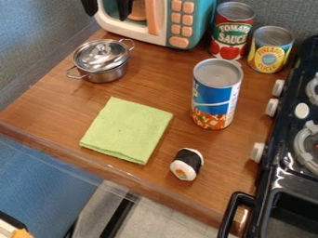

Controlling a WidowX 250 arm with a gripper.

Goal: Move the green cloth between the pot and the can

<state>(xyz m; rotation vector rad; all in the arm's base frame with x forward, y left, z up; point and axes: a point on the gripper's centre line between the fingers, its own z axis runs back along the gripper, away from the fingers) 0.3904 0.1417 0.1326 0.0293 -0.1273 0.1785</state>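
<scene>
At the top edge, left of centre, my black gripper (107, 8) hangs in front of the toy microwave, its fingers apart and nothing between them. The folded green cloth (127, 130) lies flat on the wooden counter, left of centre, away from the gripper. Up and to its left stands the silver pot (101, 60) with a lid and two side handles. A blue can (214, 100) is upright to the right of the cloth, not touching it. Bare wood lies between the pot and this can.
The toy microwave (177, 23) is at the back. A tomato can (232, 32) and a yellow can (271, 50) stand at the back right. A sushi toy (187, 164) sits near the front. The black stove (288, 153) borders the right side, and the counter's front edge (112, 169) slants below the cloth.
</scene>
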